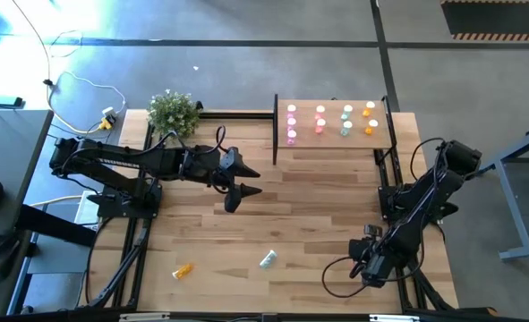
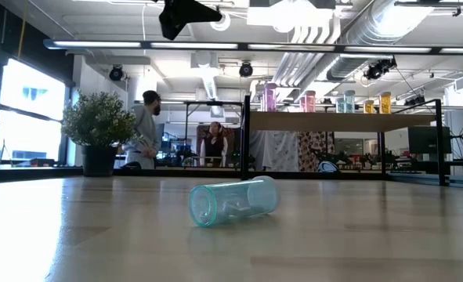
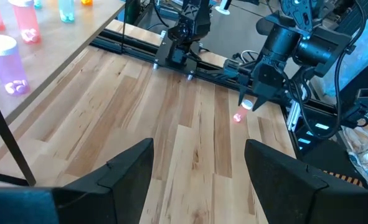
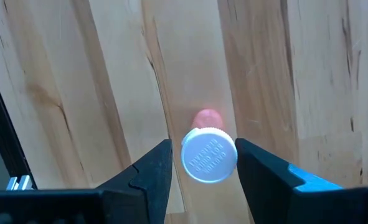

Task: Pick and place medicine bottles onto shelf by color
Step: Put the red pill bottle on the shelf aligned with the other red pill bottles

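The shelf (image 1: 331, 140) stands at the table's far right with several pink, red-pink, pale green and orange bottles (image 1: 319, 119) upright on it in rows by colour. A pink white-capped bottle (image 4: 208, 155) is upright in my right gripper (image 1: 369, 257), near the table's near right corner. A pale green bottle (image 2: 233, 202) and an orange bottle (image 1: 183, 269) lie on their sides on the table near its front. My left gripper (image 1: 234, 195) is open and empty, above the table's middle. My right gripper has the pink bottle's white cap (image 4: 228, 155) between its two fingers, one on either side. The fingers come from above, pointing down. The bottle is upright, its pink body (image 3: 238, 117) below the cap; whether its base is on the table I cannot tell.
A potted plant (image 1: 173, 112) stands at the table's far left, well to the left of the shelf's dark upright panel (image 1: 275, 130). Bare planks lie between the two arms. People show in the room beyond the table in the low view (image 2: 146, 129).
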Robot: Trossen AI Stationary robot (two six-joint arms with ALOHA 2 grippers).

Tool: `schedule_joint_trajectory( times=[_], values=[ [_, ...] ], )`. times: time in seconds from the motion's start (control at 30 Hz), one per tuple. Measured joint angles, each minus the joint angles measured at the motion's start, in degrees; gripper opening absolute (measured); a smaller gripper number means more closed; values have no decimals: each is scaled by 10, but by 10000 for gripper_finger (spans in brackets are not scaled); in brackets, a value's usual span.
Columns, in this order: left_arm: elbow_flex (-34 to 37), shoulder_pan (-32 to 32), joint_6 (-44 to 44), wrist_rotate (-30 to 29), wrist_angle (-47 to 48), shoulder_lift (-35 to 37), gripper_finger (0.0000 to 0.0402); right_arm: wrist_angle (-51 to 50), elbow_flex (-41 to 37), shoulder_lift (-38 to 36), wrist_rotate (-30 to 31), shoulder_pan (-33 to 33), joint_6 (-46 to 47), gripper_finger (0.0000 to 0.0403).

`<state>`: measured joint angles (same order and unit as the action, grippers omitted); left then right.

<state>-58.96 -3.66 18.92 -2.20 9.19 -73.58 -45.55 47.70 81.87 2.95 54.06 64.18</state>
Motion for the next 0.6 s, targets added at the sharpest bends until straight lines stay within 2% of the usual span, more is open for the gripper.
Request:
schedule_joint_trajectory(
  times=[0.13, 0.4, 0.6],
  values=[
    [0, 0, 0, 0, 0, 0, 241, 0, 0, 0, 0, 0, 0, 159],
    [0, 0, 0, 0, 0, 0, 241, 0, 0, 0, 0, -1, 9, 101],
    [0, 0, -5, 0, 0, 0, 241, 1, 0, 0, 0, -2, 29, 104]
  ],
)
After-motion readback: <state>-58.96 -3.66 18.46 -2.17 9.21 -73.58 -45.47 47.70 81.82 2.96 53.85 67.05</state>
